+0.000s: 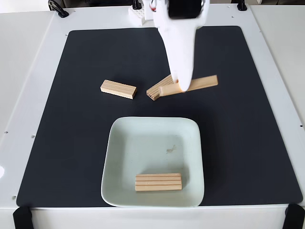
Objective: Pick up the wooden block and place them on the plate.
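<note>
Now, my gripper (181, 87) holds one wooden block in the air, upper centre, above another on the mat | one block (118, 89) lies apart, left of centre on the black mat (71, 119) | another block (158, 182) rests inside the plate (152, 143), lower centre.

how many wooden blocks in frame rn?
4: one in the plate near its front edge; one on the mat left of centre; one held in the air by the end effector, one on the mat below it, and.
</note>
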### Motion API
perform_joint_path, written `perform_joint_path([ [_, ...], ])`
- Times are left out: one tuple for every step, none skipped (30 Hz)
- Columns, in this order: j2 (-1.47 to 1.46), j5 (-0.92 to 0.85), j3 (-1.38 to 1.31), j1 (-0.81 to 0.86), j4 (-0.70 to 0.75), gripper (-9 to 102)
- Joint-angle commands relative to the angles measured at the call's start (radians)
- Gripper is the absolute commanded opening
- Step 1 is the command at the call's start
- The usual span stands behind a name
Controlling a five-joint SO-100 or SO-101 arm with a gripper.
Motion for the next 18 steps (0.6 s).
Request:
perform_joint_path([
  [-0.078,0.066,-0.124,0.017,-0.021,-1],
  [-0.112,0.075,-0.150,0.017,-0.014,-1],
  [-0.146,0.075,-0.173,0.018,-0.011,-1],
  [-0.173,0.075,-0.195,0.018,-0.009,-1],
  [-0.199,0.075,-0.212,0.018,-0.009,-1],
  [-0.225,0.075,-0.227,0.021,-0.009,-1],
  [-0.249,0.075,-0.239,0.026,-0.009,-1],
  [-0.270,0.075,-0.252,0.028,-0.009,-1],
  [-0.290,0.075,-0.262,0.029,-0.009,-1],
  [-0.308,0.072,-0.273,0.031,-0.009,-1],
  [-0.328,0.069,-0.282,0.031,-0.009,-1],
  [-0.348,0.067,-0.295,0.032,-0.009,-1],
  [-0.367,0.067,-0.308,0.032,-0.009,-1],
  [-0.385,0.067,-0.324,0.034,-0.009,-1],
  [-0.403,0.069,-0.339,0.034,-0.009,-1],
  [-0.420,0.071,-0.353,0.038,-0.011,-1],
  [-0.436,0.074,-0.370,0.046,-0.011,-1],
  [-0.451,0.075,-0.383,0.049,-0.011,-1],
])
